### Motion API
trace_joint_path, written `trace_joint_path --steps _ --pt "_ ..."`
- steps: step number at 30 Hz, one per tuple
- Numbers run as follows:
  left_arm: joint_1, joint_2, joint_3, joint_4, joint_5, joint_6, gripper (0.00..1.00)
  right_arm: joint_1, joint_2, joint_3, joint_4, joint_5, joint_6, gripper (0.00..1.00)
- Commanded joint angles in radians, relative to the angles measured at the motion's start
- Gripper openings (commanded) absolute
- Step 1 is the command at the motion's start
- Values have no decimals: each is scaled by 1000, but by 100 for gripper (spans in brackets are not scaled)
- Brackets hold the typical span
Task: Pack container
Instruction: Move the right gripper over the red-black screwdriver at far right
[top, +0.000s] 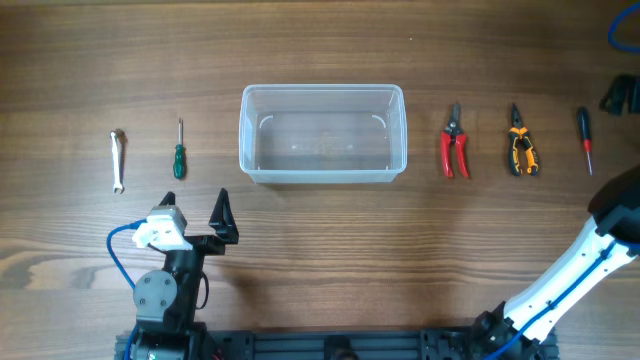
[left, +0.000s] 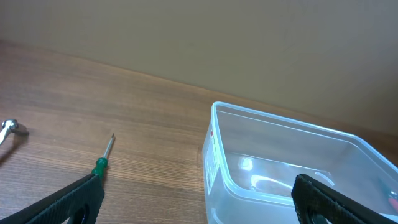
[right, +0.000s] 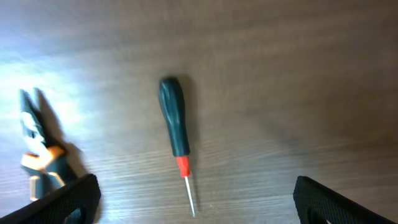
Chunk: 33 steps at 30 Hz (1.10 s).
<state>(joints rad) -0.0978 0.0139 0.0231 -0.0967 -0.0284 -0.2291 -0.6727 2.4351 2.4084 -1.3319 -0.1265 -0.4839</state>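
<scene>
One wooden counter (top: 320, 260) carried one container (top: 322, 172), a clear rectangular tub with rounded corners and a rim, set mid-counter. Two claws stood released, fingers wide: the left claw (left: 199, 205) near its front-left corner, the right claw (right: 193, 199) over the black-and-red screwdriver (right: 174, 124). To the tub's right lay two cutters, red-handled pliers (top: 455, 145) and orange-and-black pliers (top: 521, 145). To its left lay the second screwdriver, green-handled (top: 179, 152), and one wrench (top: 117, 160).

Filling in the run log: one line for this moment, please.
container empty | left gripper open, near green screwdriver | right gripper open, near black screwdriver | nothing held
</scene>
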Motion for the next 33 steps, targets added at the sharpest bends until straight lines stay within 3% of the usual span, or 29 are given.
trace_joint_path --steps 1,8,14,33 --pt "5 -7 -5 3 12 9 100 8 36 13 1 41 -14 100" --pt "5 -7 -5 3 12 9 100 62 94 13 28 15 -14 100" --pt "5 -7 -5 3 12 9 100 115 127 7 11 109 -39 100" --pt "5 -7 -5 3 12 9 100 115 127 5 28 87 35 100"
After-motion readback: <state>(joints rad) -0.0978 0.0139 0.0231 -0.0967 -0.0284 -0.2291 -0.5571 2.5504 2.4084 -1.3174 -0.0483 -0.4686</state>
